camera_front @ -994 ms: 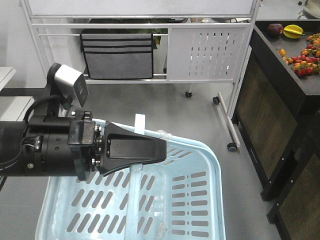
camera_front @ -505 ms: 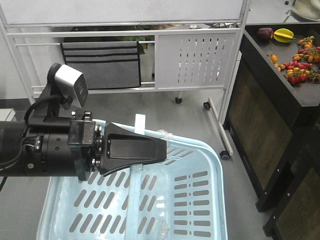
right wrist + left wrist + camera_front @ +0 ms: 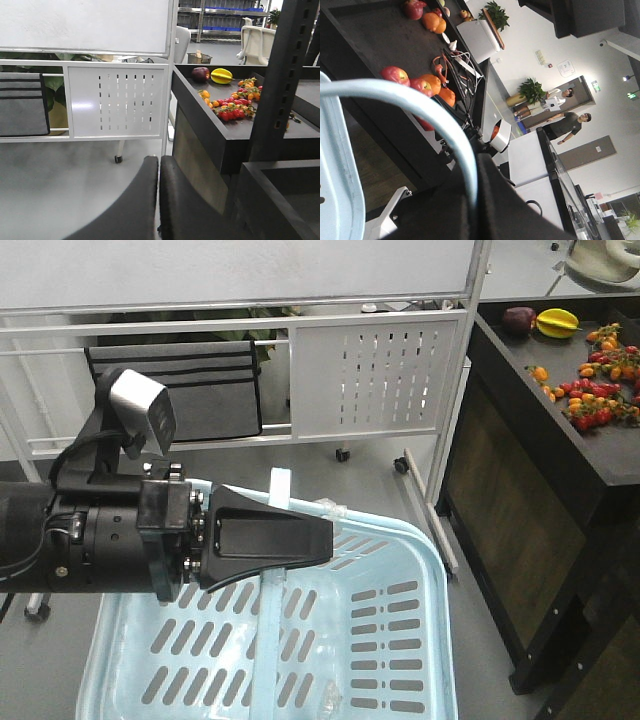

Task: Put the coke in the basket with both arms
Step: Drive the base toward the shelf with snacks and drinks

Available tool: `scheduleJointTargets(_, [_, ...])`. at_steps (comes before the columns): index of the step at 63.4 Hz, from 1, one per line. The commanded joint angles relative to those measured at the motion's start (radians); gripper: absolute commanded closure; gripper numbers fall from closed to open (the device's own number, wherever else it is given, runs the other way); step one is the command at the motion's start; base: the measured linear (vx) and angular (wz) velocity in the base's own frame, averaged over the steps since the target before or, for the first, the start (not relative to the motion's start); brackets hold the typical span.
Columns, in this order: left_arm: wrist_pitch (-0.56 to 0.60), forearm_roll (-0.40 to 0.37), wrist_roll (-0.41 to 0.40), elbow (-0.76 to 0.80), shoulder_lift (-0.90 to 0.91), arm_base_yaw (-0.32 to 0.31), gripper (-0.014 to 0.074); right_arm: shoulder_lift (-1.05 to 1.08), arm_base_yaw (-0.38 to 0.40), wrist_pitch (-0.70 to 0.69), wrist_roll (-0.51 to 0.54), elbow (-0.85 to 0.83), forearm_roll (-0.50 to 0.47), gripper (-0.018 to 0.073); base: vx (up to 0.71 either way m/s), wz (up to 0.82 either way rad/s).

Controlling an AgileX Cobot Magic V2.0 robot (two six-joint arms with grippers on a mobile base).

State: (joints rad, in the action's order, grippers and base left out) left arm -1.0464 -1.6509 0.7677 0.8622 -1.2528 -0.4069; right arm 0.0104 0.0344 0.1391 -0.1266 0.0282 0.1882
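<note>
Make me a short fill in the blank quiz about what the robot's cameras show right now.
1. The basket is light ___.
2. The left pincer is shut on the basket's ___.
3. In its wrist view, the right pincer holds ___.
4. The star fruit on the black shelf is ___.
Missing words: blue; handle; nothing; yellow.

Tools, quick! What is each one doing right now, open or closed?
Left tool: closed on the basket handle.
Right tool: closed, holding nothing.
</note>
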Motion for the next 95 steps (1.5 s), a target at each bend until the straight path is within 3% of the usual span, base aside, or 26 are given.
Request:
scheduleJointTargets(1, [-0.034,-0.129,0.007,0.028,0.026,-0.006,0.0603,0.018,0.004,-0.072,0.009,0.009,0.007,0.0561,0.2,-0.01])
scheduleJointTargets(36, [-0.034,-0.129,0.007,0.028,0.026,-0.006,0.0603,0.018,0.004,-0.072,0.009,0.009,0.007,0.0561,0.2,0.15])
scheduleJointTargets(95, [-0.034,-0.129,0.007,0.028,0.026,-0.006,0.0603,0.018,0.004,-0.072,0.009,0.009,0.007,0.0561,0.17,0.38])
